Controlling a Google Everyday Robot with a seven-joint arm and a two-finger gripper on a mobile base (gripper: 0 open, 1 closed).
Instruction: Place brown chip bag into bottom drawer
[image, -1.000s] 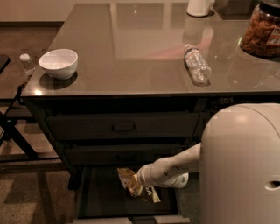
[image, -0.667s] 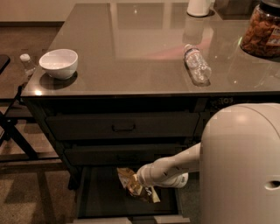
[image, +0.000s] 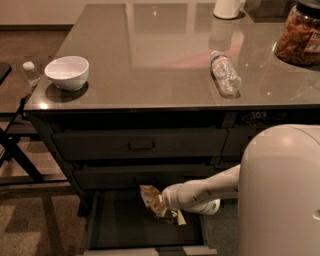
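1. Writing: print is seen on the brown chip bag (image: 151, 197), but no lettering can be read. A pale label band is seen near the cap end of the water bottle (image: 225, 75), and a label patch at the right edge of the jar (image: 300, 35); neither can be read.

2. Containers: the bottom drawer (image: 122, 225) is pulled out below 2 closed drawer fronts, the upper drawer front (image: 140, 145) and the lower drawer front (image: 115, 176). The brown chip bag is located inside the bottom drawer's opening, right of centre, tilted, above the dark floor; whether it touches the floor cannot be told. The jar, filled with brown snack pieces, is set at the far right of the tabletop (image: 150, 50). The white bowl (image: 67, 73) is set upright near the left front corner; only its plain white interior is shown. The water bottle is laid on its side, right of centre, well apart from the bowl. A white vessel (image: 227, 7) is cut off at the far edge.

3. Pincer: the pincer (image: 166, 204) is positioned at the end of the pale arm, over the bottom drawer, directly against the right side of the brown chip bag. It is pressed together on the bag.
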